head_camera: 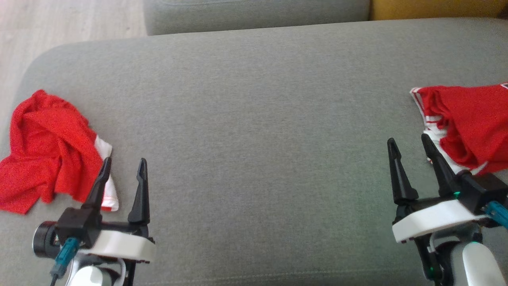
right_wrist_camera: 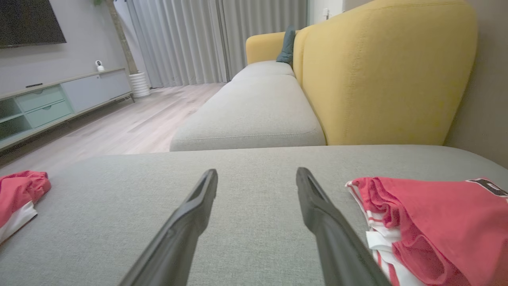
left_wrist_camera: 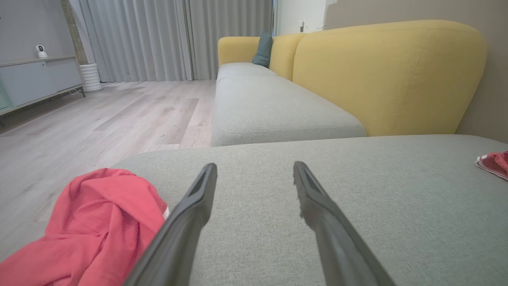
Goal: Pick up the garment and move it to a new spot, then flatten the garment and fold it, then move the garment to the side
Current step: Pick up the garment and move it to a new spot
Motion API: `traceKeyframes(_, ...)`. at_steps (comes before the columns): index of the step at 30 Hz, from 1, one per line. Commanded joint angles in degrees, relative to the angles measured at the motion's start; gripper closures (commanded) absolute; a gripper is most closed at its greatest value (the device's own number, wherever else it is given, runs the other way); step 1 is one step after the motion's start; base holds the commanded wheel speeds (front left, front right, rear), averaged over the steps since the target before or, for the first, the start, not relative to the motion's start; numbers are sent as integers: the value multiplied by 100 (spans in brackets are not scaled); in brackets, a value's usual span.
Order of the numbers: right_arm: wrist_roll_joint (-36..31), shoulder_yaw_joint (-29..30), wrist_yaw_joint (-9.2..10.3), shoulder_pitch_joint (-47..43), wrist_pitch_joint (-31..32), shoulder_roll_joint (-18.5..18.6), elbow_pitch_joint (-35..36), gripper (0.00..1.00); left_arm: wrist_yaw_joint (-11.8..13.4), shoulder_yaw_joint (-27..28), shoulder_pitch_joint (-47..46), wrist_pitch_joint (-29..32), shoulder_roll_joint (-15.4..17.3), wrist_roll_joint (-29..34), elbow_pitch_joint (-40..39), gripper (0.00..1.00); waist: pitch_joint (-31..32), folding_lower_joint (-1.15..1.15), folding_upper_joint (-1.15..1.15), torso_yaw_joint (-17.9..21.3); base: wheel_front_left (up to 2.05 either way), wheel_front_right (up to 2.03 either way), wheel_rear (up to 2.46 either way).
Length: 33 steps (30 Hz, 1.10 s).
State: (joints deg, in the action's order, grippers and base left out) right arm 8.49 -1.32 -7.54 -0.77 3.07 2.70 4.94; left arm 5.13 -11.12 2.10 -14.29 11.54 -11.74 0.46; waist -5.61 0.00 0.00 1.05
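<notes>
Sitting crumpled at frame left, garment (head_camera: 43, 151) looks light, soft, floppy, pinch a raised fold; left hand (head_camera: 125, 161) and right hand (head_camera: 408, 138) spread apart, empty.

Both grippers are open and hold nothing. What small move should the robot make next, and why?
Probably move the left gripper leftwards and down onto the crumpled red garment: it lies bunched just beside that open gripper, far from the right gripper.

A: On the left?
B: Crumpled red garment (head_camera: 43, 147), white bit at one edge, heaped near the grey seat's (head_camera: 254, 119) left end.
A: And far right?
B: Striped red garment (head_camera: 468, 123) (white bands along the hem), already folded, well apart.
</notes>
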Motion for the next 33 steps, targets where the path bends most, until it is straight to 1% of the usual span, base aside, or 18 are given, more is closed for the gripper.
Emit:
traceKeyframes(1,-31,-113,5,57,23,18,260,0,47,176,-260,-50,97,-31,-161,0,-1,0,0,-76,0,0,0)
traceKeyframes(4,-63,-112,5,47,61,18,313,0,59,166,-300,-52,75,-45,-148,0,15,0,0,-262,0,0,0)
traceKeyframes(5,-79,-127,5,51,90,18,352,0,66,167,-325,-54,66,-54,-124,0,31,0,0,-419,0,0,0)
traceKeyframes(11,-144,-183,5,63,188,18,469,0,82,152,-398,-61,16,-67,-62,0,65,0,0,-1023,0,0,0)
traceKeyframes(21,-187,-264,5,91,317,18,568,0,108,167,-447,-68,-39,-72,23,0,116,0,0,-1938,0,0,0)
traceKeyframes(27,-192,-278,5,93,345,18,570,0,118,203,-424,-70,-46,-77,24,0,146,0,0,-2273,0,0,0)
traceKeyframes(33,-213,-281,5,112,372,18,579,0,104,238,-412,-70,-52,-71,5,0,148,0,0,-2419,0,0,0)
